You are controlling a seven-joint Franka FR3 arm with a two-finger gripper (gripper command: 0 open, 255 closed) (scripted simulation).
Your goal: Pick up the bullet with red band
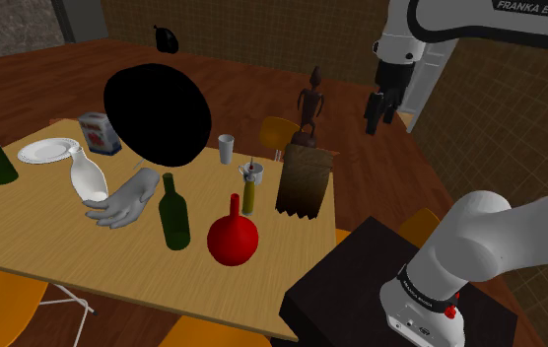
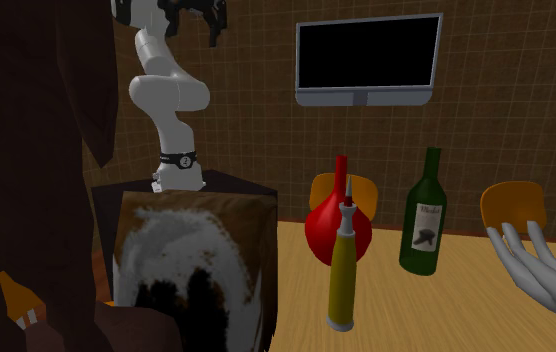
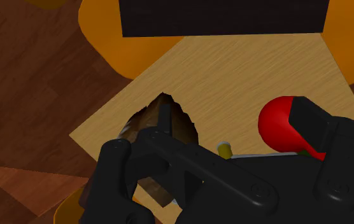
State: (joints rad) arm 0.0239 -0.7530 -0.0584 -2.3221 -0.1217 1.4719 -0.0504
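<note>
Second exterior view shows the bullet best. It stands up straight on the wooden table. Its body is long, round and yellow-green. A red band goes around its neck, and a thin grey tip sticks up on top. In the shoulder view the bullet looks small, and its red band is hard to make out there. In the wrist view only its yellow bottom peeks out past the black hand. The rest is hidden.

Just behind the bullet is a shiny red vase with a round belly and a thin neck. A dark green bottle with a pale label stands near them. A smooth grey hand shape is at the second exterior view's right edge, and that edge cuts it off. A brown and white patchy block stands close to the camera, next to the bullet. In the shoulder view this block has a zigzag lower edge and a dark little figure behind it.

The gripper hangs high in the air, well above the bullet and the table. It is open. It is holding nothing.
</note>
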